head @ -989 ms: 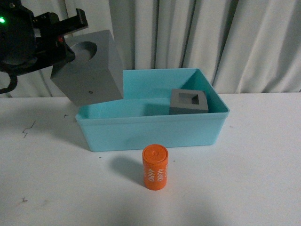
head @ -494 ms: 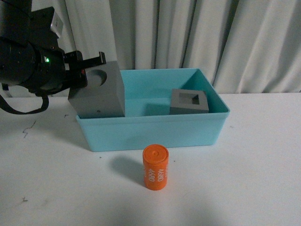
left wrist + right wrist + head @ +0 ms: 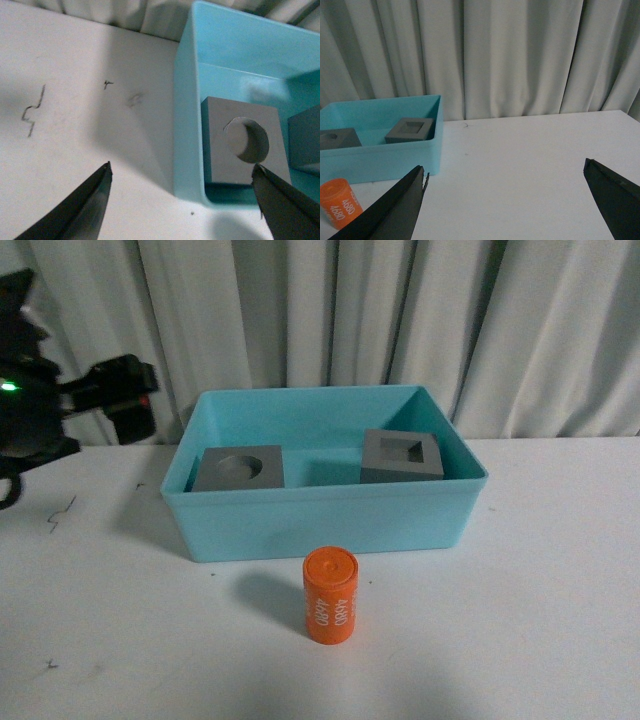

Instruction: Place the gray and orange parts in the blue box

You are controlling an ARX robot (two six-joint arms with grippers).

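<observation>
Left wrist view: left gripper (image 3: pixel 182 169) has its jaws wide apart, holding nothing, and hangs by the left end of the box (image 3: pixel 186 100). It is probably spread because the round-hole cube (image 3: pixel 245 145) under it already lies in the box. That cube sits flat at the box's left end, recess up, close to the wall. Square-hole cube (image 3: pixel 401 457) sits at the right end, apart from the other. Right gripper (image 3: pixel 504 167) is also spread and empty, off to the right above the table (image 3: pixel 540 590). Cylinder (image 3: pixel 330 595) stands upright on the table just in front of the box, outside it. It looks like the only part left to place.
</observation>
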